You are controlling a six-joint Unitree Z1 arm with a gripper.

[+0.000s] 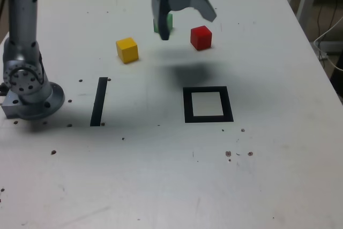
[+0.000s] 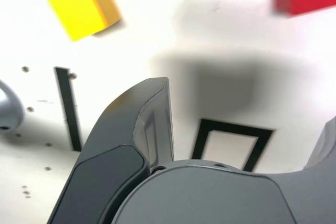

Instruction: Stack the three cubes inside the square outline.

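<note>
1. The claw [image 1: 185, 17] hangs above the far part of the tabletop [image 1: 161, 175] with its jaws spread wide and nothing between them; it looks poised for a first pick, since all three cubes sit loose on the surface and none is stacked.
2. The green cube [image 1: 169, 22] sits well below and beyond the claw, partly hidden behind the finger on the exterior view's left, but that finger merely hangs in front.
3. The red cube [image 1: 201, 37] lies just beside the claw on the exterior view's right, a little farther from the camera; the yellow cube [image 1: 127, 50] lies well off toward the exterior view's left.
4. The square outline [image 1: 208, 104] lies on the camera side of the claw, its pale centre bare and ready for a base cube.
5. Room: the tabletop between claw and outline is bare, a free path. The red cube stands about a cube's width from the green one, so a wide jaw may nudge it. The black strip [image 1: 98, 101] and the arm's base [image 1: 29, 92] stand well clear.
</note>
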